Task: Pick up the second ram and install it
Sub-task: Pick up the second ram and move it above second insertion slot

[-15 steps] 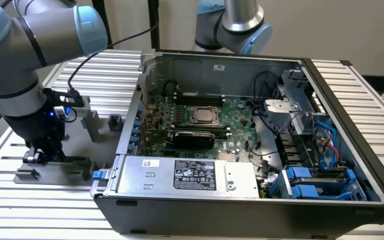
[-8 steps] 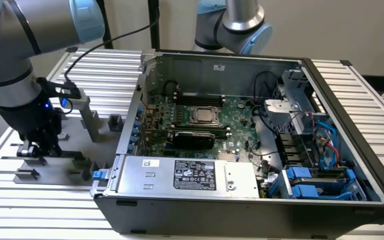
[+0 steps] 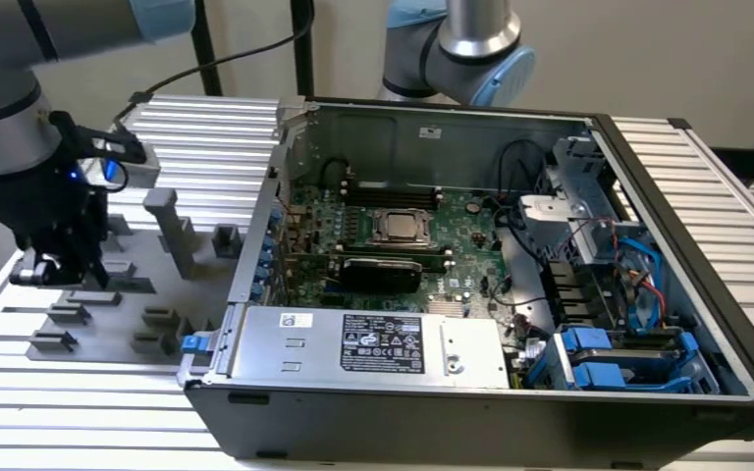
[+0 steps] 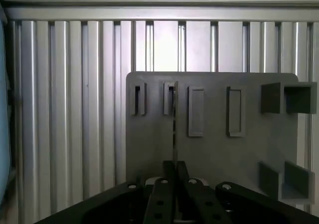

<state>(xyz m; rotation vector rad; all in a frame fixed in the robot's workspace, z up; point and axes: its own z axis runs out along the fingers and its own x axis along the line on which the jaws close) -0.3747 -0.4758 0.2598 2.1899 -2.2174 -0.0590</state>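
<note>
- Exterior view: my claw (image 3: 43, 273) hangs over the grey fixture plate (image 3: 154, 294) on the table (image 3: 207, 137), toward the exterior view's left, beside the open computer case (image 3: 482, 417). The power supply (image 3: 350, 343) labels are too small to read.
- Wrist view: my claw (image 4: 175, 165) is pinched on the second ram (image 4: 175, 124), which shows edge-on as a thin line above the grey fixture plate (image 4: 214, 149), in line with one slotted block (image 4: 169, 98).

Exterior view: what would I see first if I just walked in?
The big open computer case fills the middle, with its green motherboard and silver power supply showing. On the exterior view's left, the black gripper hangs over a grey plate. In the wrist view it pinches the thin ram, seen edge-on.
</note>
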